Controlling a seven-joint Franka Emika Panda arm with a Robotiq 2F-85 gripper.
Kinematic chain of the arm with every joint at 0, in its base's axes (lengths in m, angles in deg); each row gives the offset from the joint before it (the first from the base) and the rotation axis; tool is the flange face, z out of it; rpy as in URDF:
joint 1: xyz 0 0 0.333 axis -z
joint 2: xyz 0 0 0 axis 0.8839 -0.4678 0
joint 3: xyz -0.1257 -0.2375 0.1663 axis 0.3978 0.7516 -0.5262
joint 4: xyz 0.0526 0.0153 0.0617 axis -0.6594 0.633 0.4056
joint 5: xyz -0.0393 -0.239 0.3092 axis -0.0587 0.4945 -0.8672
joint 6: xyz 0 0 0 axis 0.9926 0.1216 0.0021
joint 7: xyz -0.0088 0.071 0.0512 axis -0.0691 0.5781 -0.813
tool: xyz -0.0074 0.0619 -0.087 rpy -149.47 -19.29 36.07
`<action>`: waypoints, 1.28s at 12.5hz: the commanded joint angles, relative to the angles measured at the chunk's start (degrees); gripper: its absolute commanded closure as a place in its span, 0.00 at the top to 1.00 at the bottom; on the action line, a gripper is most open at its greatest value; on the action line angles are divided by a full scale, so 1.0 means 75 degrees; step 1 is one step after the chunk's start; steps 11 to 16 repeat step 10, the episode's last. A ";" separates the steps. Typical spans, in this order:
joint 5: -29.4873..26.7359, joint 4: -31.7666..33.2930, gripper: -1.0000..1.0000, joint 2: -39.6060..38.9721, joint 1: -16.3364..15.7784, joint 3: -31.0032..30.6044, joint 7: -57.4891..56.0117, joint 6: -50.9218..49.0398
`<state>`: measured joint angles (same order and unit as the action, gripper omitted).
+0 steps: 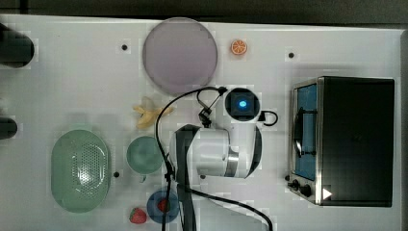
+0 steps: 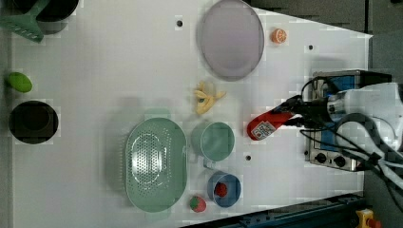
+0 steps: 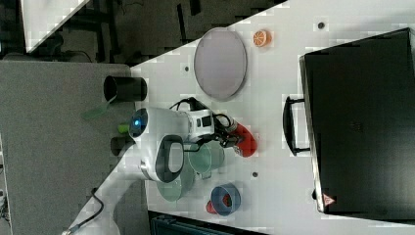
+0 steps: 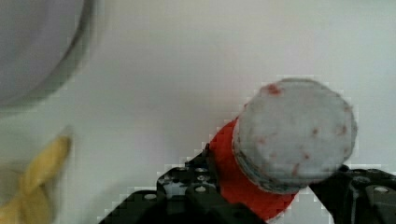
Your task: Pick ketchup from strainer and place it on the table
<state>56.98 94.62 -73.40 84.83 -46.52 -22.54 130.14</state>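
My gripper [image 2: 291,113] is shut on the ketchup [image 2: 263,126], a red squeeze bottle with a white label. It holds the bottle tilted over the white table [image 2: 95,61], between the green cup [image 2: 213,140] and the toaster oven [image 2: 332,156]. In the wrist view the ketchup [image 4: 233,179] points its white, red-smeared cap at the camera, with the black fingers [image 4: 196,189] on either side of its red body. The right view has the ketchup [image 3: 246,141] just past the gripper [image 3: 229,137]. The pale green strainer [image 1: 81,171] lies with nothing in it at the top view's lower left.
A grey plate [image 1: 180,55], an orange slice [image 1: 238,47] and a banana [image 1: 150,114] lie beyond the arm [image 1: 214,151]. A blue bowl [image 1: 162,206] and a strawberry [image 1: 137,215] sit near the front edge. The black toaster oven [image 1: 351,139] takes up the top view's right side.
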 commanded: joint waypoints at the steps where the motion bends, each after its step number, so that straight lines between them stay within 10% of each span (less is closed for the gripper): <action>1: 0.0468 0.0001 0.74 -0.0107 -0.0045 0.0078 -0.0235 0.0468; 4: 0.0652 -0.0050 1.00 -0.0017 -0.0044 0.0044 -0.0229 0.0505; 16: -0.0019 -0.0971 1.00 0.1260 -0.0054 -0.0301 0.0431 -0.0502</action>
